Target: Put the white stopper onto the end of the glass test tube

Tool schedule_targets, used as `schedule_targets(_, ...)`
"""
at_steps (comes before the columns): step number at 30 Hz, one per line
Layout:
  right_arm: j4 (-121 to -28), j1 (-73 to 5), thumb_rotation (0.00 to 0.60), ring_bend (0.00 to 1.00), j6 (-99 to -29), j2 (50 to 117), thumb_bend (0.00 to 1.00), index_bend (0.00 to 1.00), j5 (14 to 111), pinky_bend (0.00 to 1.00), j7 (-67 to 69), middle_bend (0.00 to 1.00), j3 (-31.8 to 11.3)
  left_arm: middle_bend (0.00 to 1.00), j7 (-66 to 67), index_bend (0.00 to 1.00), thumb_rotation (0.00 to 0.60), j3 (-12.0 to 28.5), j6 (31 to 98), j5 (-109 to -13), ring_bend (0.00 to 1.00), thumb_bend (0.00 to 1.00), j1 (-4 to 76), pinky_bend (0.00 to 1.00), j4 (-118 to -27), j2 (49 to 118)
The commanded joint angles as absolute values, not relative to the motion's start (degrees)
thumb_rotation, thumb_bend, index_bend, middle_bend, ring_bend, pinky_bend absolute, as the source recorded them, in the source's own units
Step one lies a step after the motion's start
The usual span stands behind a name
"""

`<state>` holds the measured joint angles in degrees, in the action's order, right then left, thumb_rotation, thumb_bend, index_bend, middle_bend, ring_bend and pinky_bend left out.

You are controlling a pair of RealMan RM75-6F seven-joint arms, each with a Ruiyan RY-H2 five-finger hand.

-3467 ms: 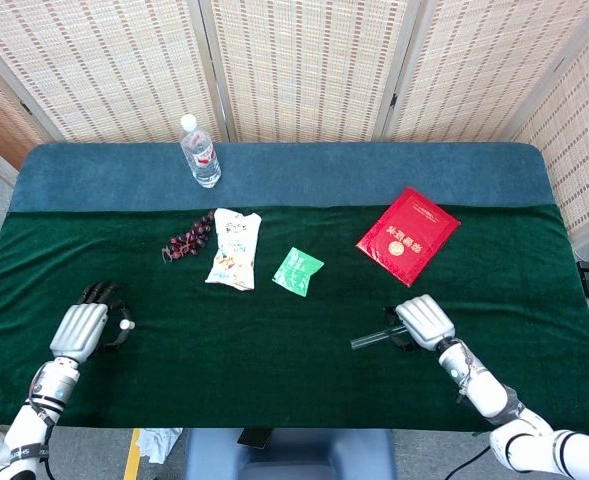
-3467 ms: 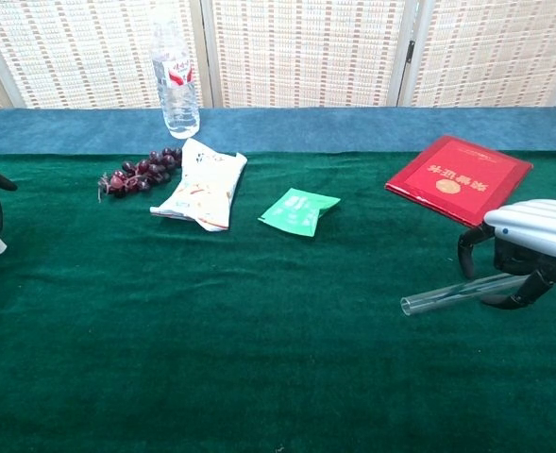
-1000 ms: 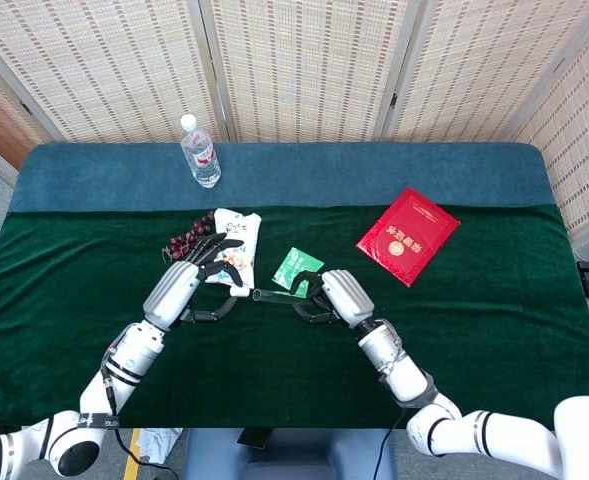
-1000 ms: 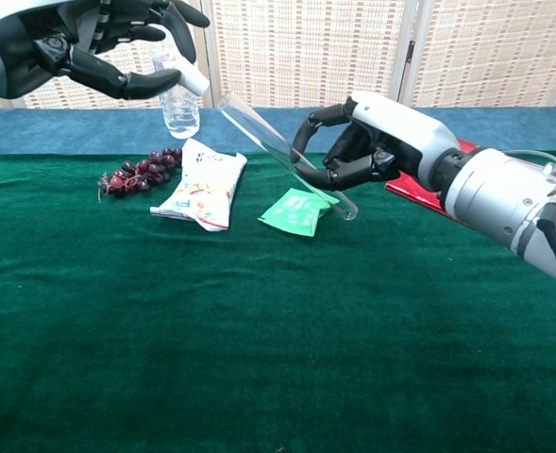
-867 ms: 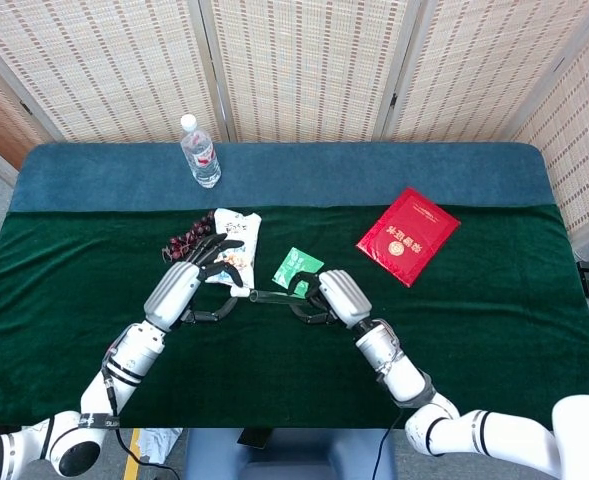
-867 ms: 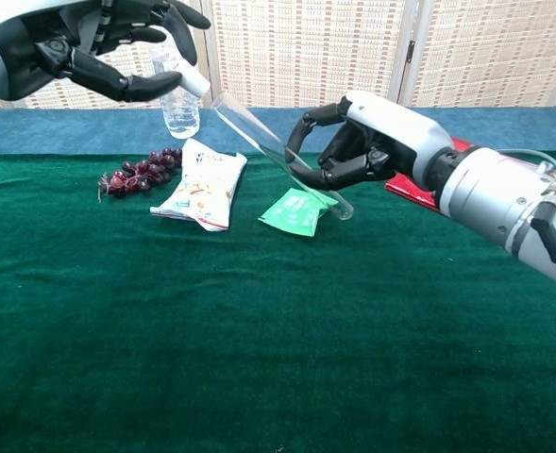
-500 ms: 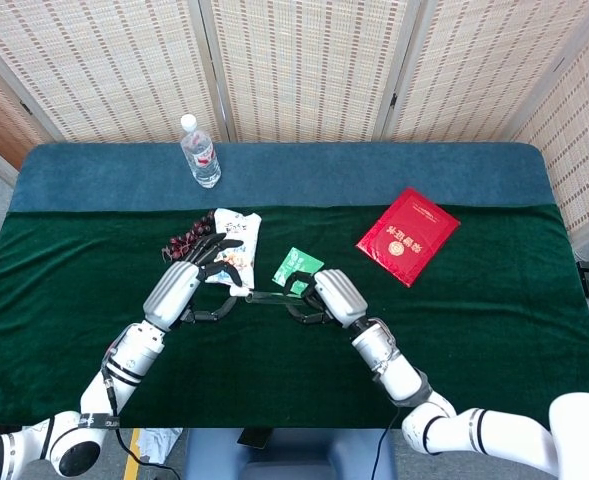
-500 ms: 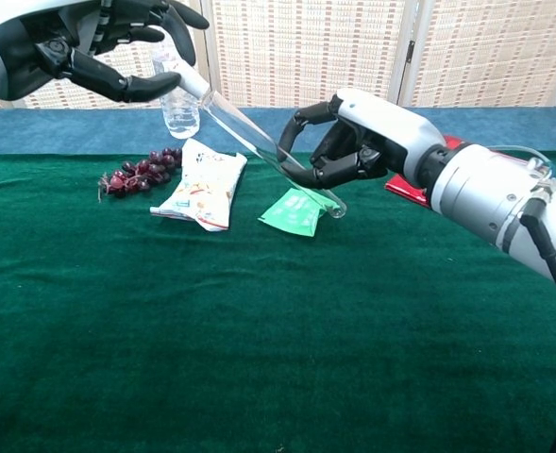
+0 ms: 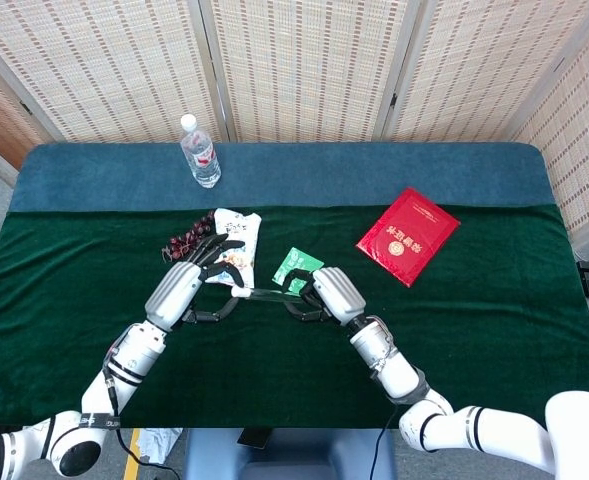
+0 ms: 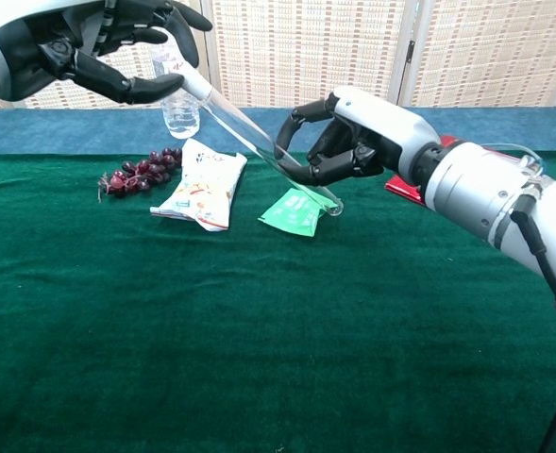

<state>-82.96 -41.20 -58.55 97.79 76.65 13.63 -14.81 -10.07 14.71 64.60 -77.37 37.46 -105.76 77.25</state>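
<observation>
My right hand (image 10: 345, 137) (image 9: 326, 294) grips a clear glass test tube (image 10: 249, 137) (image 9: 266, 294), held above the green cloth with its open end tilted up toward my left hand. My left hand (image 10: 89, 42) (image 9: 184, 285) pinches the small white stopper (image 10: 189, 79) (image 9: 236, 291) between thumb and a finger, its other fingers spread. The stopper sits at the tube's open end, touching it. Both hands are raised over the middle of the table.
On the green cloth (image 9: 294, 380) lie a bunch of dark grapes (image 10: 134, 174), a white snack packet (image 10: 202, 185), a green sachet (image 10: 298, 209) and a red booklet (image 9: 407, 234). A water bottle (image 9: 200, 150) stands on the blue strip at the back.
My right hand has slid the tube leftward until its open end met the stopper held by my left hand. The left hand rose and moved toward the middle.
</observation>
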Motion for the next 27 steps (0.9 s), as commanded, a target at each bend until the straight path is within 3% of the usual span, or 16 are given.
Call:
schedule_targets(1,-83.0,-41.2,0.529,1.0,-58.6,97.8,0.8,0.88,76.7,1.0,13.8,1.0,-14.8,0.18,-10.1,0.59,0.6,14.7,64.6,-77.3,0.05,0.47,37.5,0.0,-105.7,77.3)
schedule_targets(27,-83.2,-42.6,0.53,1.0,-59.6,99.8,0.8,0.88,76.4,1.0,14.3,1.0,-16.1,0.18,-10.7,0.59,0.6,14.5,65.1,-77.4,0.05,0.47,37.8,0.0,-104.8,78.4)
